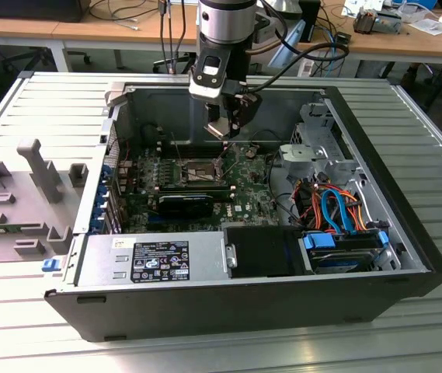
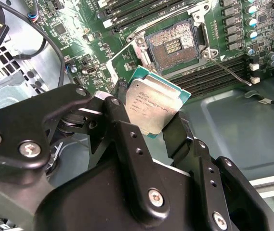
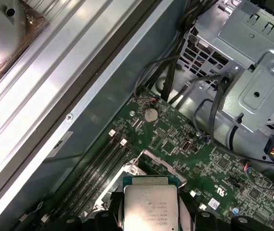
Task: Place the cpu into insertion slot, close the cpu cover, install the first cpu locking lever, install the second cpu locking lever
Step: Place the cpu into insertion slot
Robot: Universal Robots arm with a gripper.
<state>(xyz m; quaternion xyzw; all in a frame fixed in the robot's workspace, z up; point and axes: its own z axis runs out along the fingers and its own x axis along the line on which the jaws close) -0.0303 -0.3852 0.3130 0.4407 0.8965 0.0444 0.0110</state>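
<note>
In both wrist views my gripper (image 2: 151, 109) (image 3: 150, 217) is shut on the cpu (image 2: 154, 101) (image 3: 151, 199), a flat silver-topped square chip with a green edge, pinched by two opposite sides. The insertion slot (image 2: 173, 45) lies open on the green board a little beyond the chip, its dark pin field bare. Beside the slot the cpu cover (image 2: 137, 42) stands swung up. A thin locking lever (image 2: 229, 71) sticks out free next to the socket. In the exterior view the gripper (image 1: 224, 128) hangs inside the open computer case, above and just behind the socket (image 1: 197, 169).
The case walls (image 1: 244, 299) ring the board. A silver drive cage (image 1: 314, 148) and orange and blue cables (image 1: 333, 206) sit at the exterior view's right, the power supply (image 1: 154, 260) at the front. Memory slots (image 2: 214, 72) flank the socket. Grey fixtures (image 1: 38, 175) stand on the table at left.
</note>
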